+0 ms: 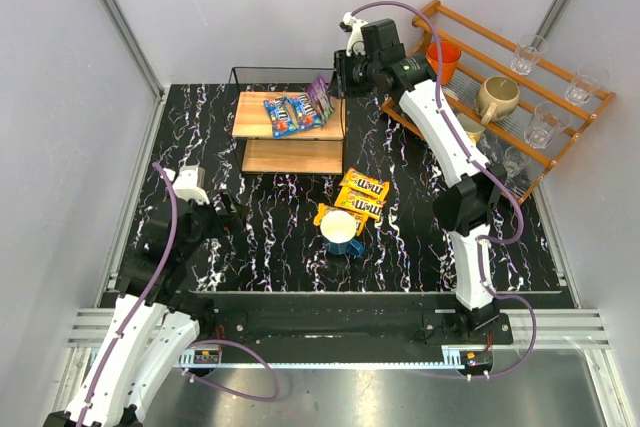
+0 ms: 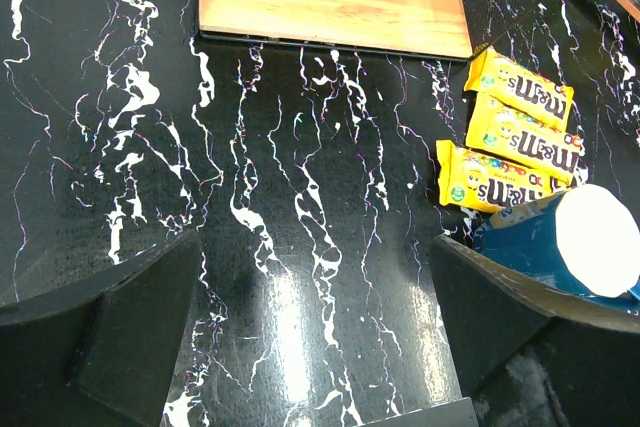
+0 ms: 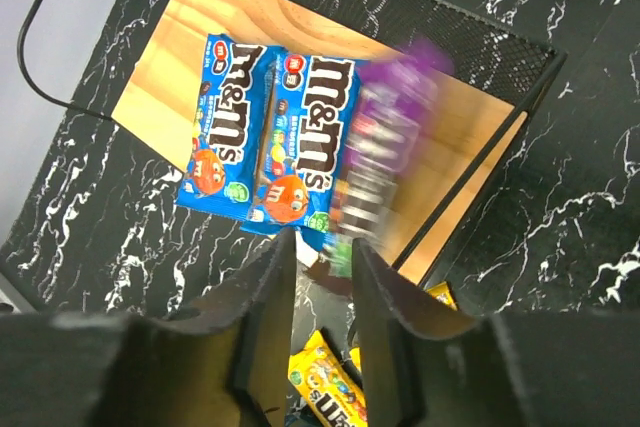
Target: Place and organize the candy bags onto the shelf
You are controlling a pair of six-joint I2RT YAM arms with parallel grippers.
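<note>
Both blue candy bags [image 3: 305, 137] read "m&m's".

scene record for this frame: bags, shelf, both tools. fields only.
shelf top tier: two blue bags flat, side by side; purple bag to their right, blurred
table: three yellow bags clustered beside blue mug
left tool: open, empty, over table
right tool: above shelf by purple bag; grip unclear
not yet shelved: yellow bags

I read "m&m's" on the two blue candy bags [image 3: 300, 137] and on the three yellow candy bags [image 2: 525, 137].
</note>
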